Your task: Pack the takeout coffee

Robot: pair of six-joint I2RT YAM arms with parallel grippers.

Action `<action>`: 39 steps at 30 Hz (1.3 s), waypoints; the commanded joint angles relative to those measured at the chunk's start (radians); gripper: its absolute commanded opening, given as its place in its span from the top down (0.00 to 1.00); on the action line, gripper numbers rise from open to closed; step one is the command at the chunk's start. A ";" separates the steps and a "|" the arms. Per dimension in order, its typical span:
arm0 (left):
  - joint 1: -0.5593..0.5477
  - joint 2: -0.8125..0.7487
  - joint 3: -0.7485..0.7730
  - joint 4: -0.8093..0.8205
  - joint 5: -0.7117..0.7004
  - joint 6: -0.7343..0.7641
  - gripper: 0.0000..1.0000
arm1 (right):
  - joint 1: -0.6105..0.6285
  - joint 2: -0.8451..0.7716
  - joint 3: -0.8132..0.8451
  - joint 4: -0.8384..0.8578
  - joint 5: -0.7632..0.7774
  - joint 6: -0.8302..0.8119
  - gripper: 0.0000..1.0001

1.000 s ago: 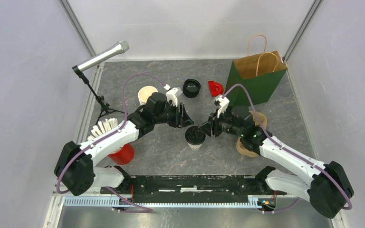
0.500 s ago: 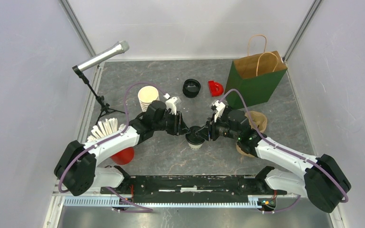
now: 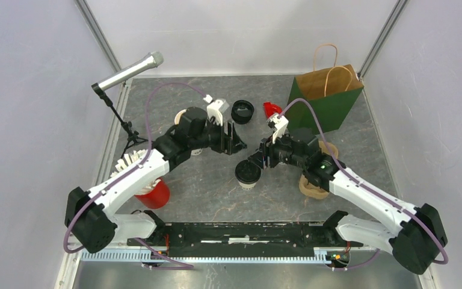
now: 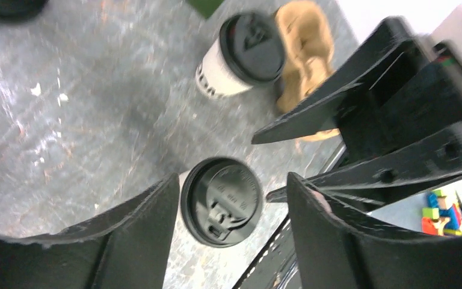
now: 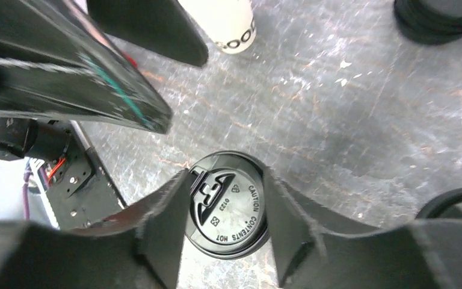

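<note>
"Closing on the cup (image 3: 246,173) at frame centre?"
"No. Right fingers (image 3: 254,161) hang open just above its lid (image 5: 228,205), empty; left fingers (image 3: 233,139) open too. Both hands are rising away from the cup."

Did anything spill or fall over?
No, nothing stands out. The middle cup and the other cup both have their lids on, the bag stands upright, and there is no spill on the table.
</note>
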 commanded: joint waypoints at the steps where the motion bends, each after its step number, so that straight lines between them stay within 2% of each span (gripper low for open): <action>1: -0.003 -0.047 0.148 -0.113 -0.036 0.084 0.19 | 0.000 -0.063 0.080 -0.107 0.115 -0.038 0.38; 2: -0.003 -0.057 0.165 -0.134 -0.038 0.093 0.01 | 0.000 -0.073 0.086 -0.136 0.149 -0.044 0.33; 4: -0.003 -0.086 0.180 -0.167 -0.047 0.107 0.00 | 0.000 -0.097 0.102 -0.197 0.223 -0.065 0.23; 7: -0.003 -0.146 0.159 -0.200 -0.073 0.143 0.00 | 0.000 -0.131 0.132 -0.298 0.398 -0.097 0.02; 13: -0.003 -0.268 0.147 -0.344 -0.188 0.237 0.00 | 0.000 -0.202 0.165 -0.391 0.708 -0.101 0.02; 18: -0.002 -0.420 0.051 -0.376 -0.261 0.287 0.00 | -0.001 -0.197 0.235 -0.424 0.819 -0.134 0.02; 22: -0.003 -0.516 -0.045 -0.377 -0.280 0.314 0.00 | -0.003 -0.158 0.345 -0.461 0.850 -0.160 0.02; 27: -0.003 -0.611 -0.182 -0.280 -0.264 0.336 0.03 | -0.010 -0.105 0.463 -0.435 0.909 -0.163 0.02; 30: -0.002 -0.630 -0.200 -0.255 -0.204 0.369 0.06 | -0.014 -0.109 0.440 -0.374 0.918 -0.120 0.02; 34: 0.001 -0.624 -0.184 -0.284 -0.236 0.403 0.06 | -0.022 -0.137 0.374 -0.294 0.923 -0.069 0.05; 36: 0.002 -0.625 -0.188 -0.292 -0.223 0.394 0.06 | -0.027 -0.133 0.381 -0.285 0.933 -0.089 0.05; 39: 0.001 -0.635 -0.208 -0.295 -0.181 0.384 0.06 | -0.032 -0.091 0.440 -0.289 0.927 -0.209 0.05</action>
